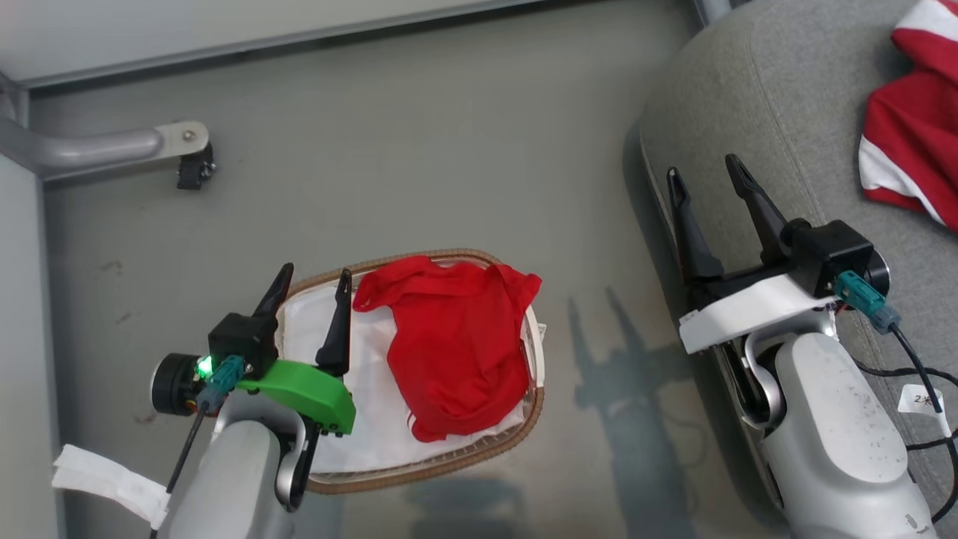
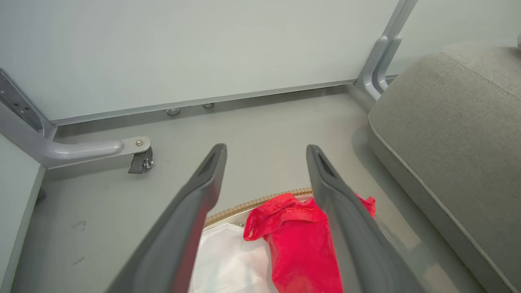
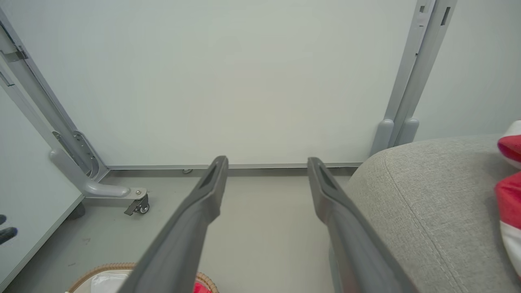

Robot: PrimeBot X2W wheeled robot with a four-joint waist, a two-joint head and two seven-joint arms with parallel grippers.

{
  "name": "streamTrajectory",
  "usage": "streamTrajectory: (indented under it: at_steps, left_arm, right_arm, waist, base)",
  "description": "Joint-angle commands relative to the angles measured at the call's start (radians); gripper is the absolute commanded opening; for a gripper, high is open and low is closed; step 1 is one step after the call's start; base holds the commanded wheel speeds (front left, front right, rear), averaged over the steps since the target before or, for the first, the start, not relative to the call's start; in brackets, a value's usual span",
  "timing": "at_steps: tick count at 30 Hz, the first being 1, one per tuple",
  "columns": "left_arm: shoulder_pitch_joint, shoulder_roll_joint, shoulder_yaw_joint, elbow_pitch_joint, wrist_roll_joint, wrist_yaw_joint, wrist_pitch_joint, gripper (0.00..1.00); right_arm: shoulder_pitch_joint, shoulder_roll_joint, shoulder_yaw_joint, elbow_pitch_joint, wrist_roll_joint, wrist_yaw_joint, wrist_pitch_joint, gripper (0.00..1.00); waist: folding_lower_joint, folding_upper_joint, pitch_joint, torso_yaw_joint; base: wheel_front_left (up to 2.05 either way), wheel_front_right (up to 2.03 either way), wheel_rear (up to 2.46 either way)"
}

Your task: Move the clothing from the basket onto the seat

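Clothing [image 1: 456, 344] in basket [image 1: 419, 471], left of seat [image 1: 793, 112].

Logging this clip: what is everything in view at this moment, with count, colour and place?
red garment: one, plain bright red, crumpled in the basket's right half
striped garment: one, red with white stripes, on the seat
basket: one, brown woven rim, on the floor left of the seat
liner: one, white, inside the basket
seat: one, light grey fabric, right side
floor: grey, under the basket
caster: one, dark, on a grey metal foot, upper left
wall panel: pale, behind the floor
left gripper: one, dark fingers, open, over the basket's left end
right gripper: one, dark fingers, open, over the seat's edge
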Motion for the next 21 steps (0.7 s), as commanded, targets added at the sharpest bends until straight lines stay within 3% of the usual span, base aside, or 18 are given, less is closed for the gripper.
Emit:
streamTrajectory:
  at_steps: [1,12,21]
  left_arm:
    - [-0.035,0.017,-0.006,0.013,-0.006,-0.002,0.001,1.0]
    - [-0.193,0.078,-0.107,0.169,-0.045,-0.002,0.001,1.0]
    - [-0.286,0.072,-0.202,0.383,-0.122,-0.002,0.001,1.0]
  right_arm:
    - [-0.018,-0.001,0.01,-0.014,0.009,-0.001,0.0,1.0]
    - [-0.074,-0.001,0.066,-0.079,0.048,-0.001,-0.001,1.0]
    - [-0.079,-0.001,0.073,-0.09,0.064,-0.001,0.0,1.0]
  waist:
    - [0.0,0.0,0.132,-0.093]
    - [0.0,0.0,0.303,-0.179]
    - [0.0,0.0,0.381,-0.192]
  base:
    - [0.0,0.0,0.0]
    - [0.0,0.0,0.0]
    - [0.0,0.0,0.0]
